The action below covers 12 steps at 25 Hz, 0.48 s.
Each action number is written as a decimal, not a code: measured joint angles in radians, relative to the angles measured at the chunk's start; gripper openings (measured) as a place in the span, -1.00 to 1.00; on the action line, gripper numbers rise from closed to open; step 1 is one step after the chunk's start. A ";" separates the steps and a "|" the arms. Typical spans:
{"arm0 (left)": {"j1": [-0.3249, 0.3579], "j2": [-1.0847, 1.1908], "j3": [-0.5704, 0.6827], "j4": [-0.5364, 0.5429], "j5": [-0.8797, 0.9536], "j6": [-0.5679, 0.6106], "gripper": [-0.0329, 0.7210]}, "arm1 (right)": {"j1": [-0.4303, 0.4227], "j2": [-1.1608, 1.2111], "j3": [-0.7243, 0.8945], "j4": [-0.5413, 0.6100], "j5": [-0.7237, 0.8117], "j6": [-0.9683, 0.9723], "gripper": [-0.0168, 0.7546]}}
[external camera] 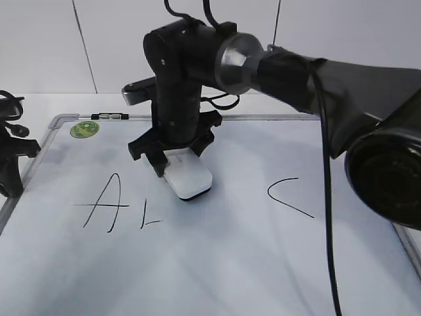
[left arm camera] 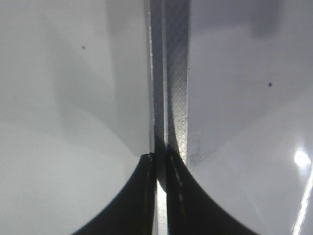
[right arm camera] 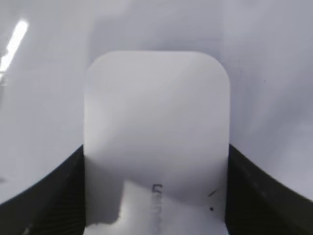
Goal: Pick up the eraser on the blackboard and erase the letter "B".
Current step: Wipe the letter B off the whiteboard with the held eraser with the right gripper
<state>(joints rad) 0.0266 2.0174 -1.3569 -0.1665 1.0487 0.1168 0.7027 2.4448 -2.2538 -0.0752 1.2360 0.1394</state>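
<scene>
1. Lower centre of the exterior view: bare board [external camera: 197, 263], with only an L-shaped remnant [external camera: 150, 222] of the B left, just right of the A [external camera: 105, 203].
2. Mid-frame: the eraser [external camera: 188, 179] lies flat on the board, clamped by the right gripper [external camera: 172, 157]; the wrist view shows a finger [right arm camera: 266, 191] pressed against each long side.
3. The remnant lies down and left of the eraser, near but apart. The eraser's long axis runs toward lower right, so I judge the next wipe should go lower left.
4. The C [external camera: 289, 196] sits right of it, well apart.
5. Far left edge: the left gripper [left arm camera: 159, 171], pinched closed and empty, over the frame [left arm camera: 171, 73]; the right arm is nearer.
6. Upper left: sticker [external camera: 85, 129].
</scene>
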 joint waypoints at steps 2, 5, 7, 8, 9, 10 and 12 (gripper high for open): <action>0.000 0.000 0.000 0.000 0.000 0.000 -0.87 | 0.013 -0.048 0.016 0.000 0.002 0.000 0.48; 0.000 0.000 0.000 0.000 -0.002 0.000 -0.87 | 0.034 -0.138 0.070 0.002 -0.002 0.000 0.48; 0.000 0.000 0.000 0.000 -0.002 0.000 -0.87 | 0.042 -0.191 0.137 0.012 -0.002 0.000 0.48; 0.000 0.000 0.000 0.000 -0.002 0.000 -0.87 | 0.042 -0.209 0.169 0.018 -0.002 0.000 0.48; 0.000 0.000 0.000 0.000 -0.002 0.000 -0.87 | 0.042 -0.228 0.209 0.022 -0.002 0.000 0.48; 0.000 0.000 0.000 0.000 -0.002 0.000 -0.87 | 0.046 -0.246 0.251 0.024 -0.002 0.000 0.48; 0.000 0.000 0.000 0.000 -0.002 0.000 -0.87 | 0.053 -0.279 0.325 0.019 -0.002 0.000 0.48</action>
<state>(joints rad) 0.0266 2.0174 -1.3569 -0.1665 1.0469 0.1168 0.7561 2.1658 -1.9286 -0.0561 1.2336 0.1394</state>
